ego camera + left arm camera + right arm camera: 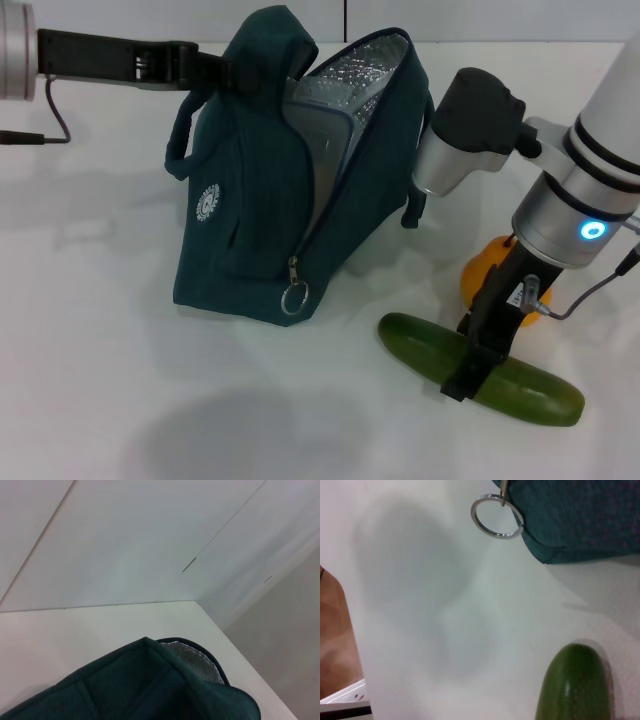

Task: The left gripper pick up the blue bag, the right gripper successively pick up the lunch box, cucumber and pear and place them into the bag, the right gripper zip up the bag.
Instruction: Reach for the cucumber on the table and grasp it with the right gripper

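Long dark green cucumber (480, 370) — lying on the white desk (100, 300) toward its right front, long axis slanting toward the front-right corner. Right tool (468, 372) set down across its middle, fingers straddling it; closed or not, cannot tell. Left tool (205, 65) clamped on the dark teal-blue fabric bag (250, 220) — mouth held open.

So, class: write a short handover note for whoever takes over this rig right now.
Left hand: shut on the blue bag at its top, holding it open on the table.
Right hand: down at the cucumber; grip cannot be judged.
Pear: on the table behind the right arm.
Lunch box: already bagged.
Left: cucumber, pear, then zip by the ring pull.
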